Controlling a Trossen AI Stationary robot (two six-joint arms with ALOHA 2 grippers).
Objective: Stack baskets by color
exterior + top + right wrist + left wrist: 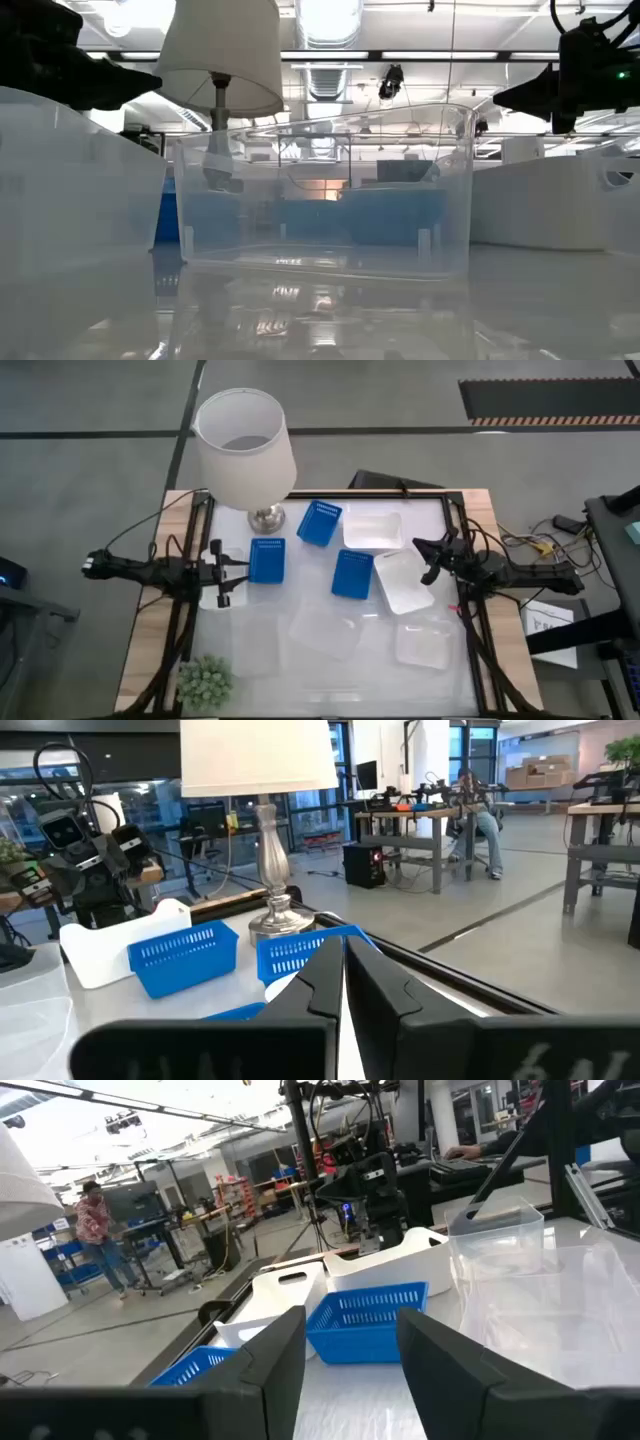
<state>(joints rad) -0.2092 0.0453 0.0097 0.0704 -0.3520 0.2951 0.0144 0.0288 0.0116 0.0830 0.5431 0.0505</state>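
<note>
The left gripper [222, 573] hovers at the table's [470, 510] left edge, its fingers [270, 1370] partly open with nothing between them. Under its tip lies a white basket [214, 598], hard against the left edge. Just beside that gripper, toward the middle, sits a blue basket [267, 560]. In the near left corner stands a small green plant [205, 680]. At the far left a lamp [243, 450] rises, its metal base [266, 517] on the table's far edge.

A second blue basket [319, 523] sits tilted near the far edge, just beside the lamp base. A third blue basket [352, 574] lies at the middle of the table. Toward the near edge, clear baskets are faint against the surface: one near the left [255, 645], one at the middle [325, 628], which fills the low view [320, 190].

Right of the second blue basket, a white basket [373, 529] lies along the far edge. Another white basket [404, 582] sits near the right edge, close under the right gripper [428, 557]. That gripper hovers by the right edge with its fingers [310, 985] pressed together, holding nothing. A further clear basket [422, 645] rests near the near right corner.

In the wrist views a person stands far off in the room [98, 1230], and another sits at a desk [478, 815].
</note>
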